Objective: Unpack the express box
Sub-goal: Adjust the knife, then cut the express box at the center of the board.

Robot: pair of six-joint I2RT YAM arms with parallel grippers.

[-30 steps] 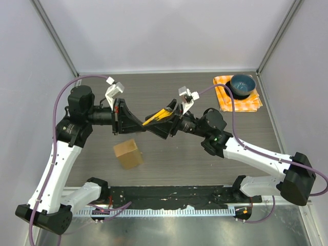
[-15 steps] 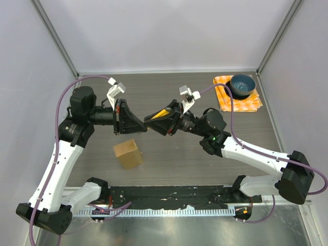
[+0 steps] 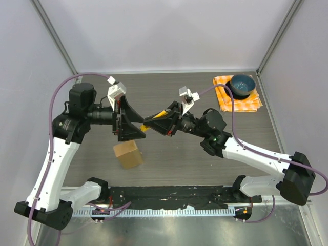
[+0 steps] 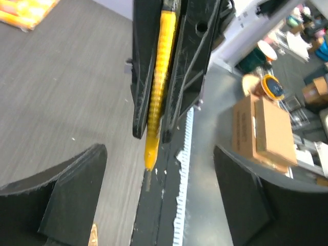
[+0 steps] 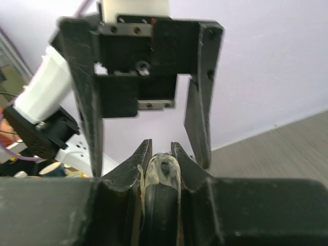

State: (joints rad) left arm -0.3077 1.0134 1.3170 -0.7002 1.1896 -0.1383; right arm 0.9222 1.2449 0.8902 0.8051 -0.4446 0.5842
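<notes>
The express box (image 3: pixel 128 154), a small plain brown cardboard carton, lies on the dark wood-grain table (image 3: pixel 179 164), turned at a slant to the table's edge. Nothing touches it.

The left gripper (image 3: pixel 139 126) hangs in the air just beyond the box, on the side away from the arm bases, and points to the right. Its claw is spread wide. In the left wrist view its two black fingers (image 4: pixel 72 197) stand far apart at the bottom of the picture, with the tip of a yellow tool between them.

The right gripper (image 3: pixel 152 122) meets it from the right, also beyond the box and a little to the box's right. Its claw is pinched on a thin yellow ribbed tool (image 3: pixel 161 114). The left wrist view shows that tool clamped between the right fingers (image 4: pixel 190 66), its tip sticking out past their ends towards the gap of the left claw.

A round blue bowl (image 3: pixel 242 83) sits on an orange checked cloth (image 3: pixel 250 104), well apart from the box, far to its right and towards the back wall.
</notes>
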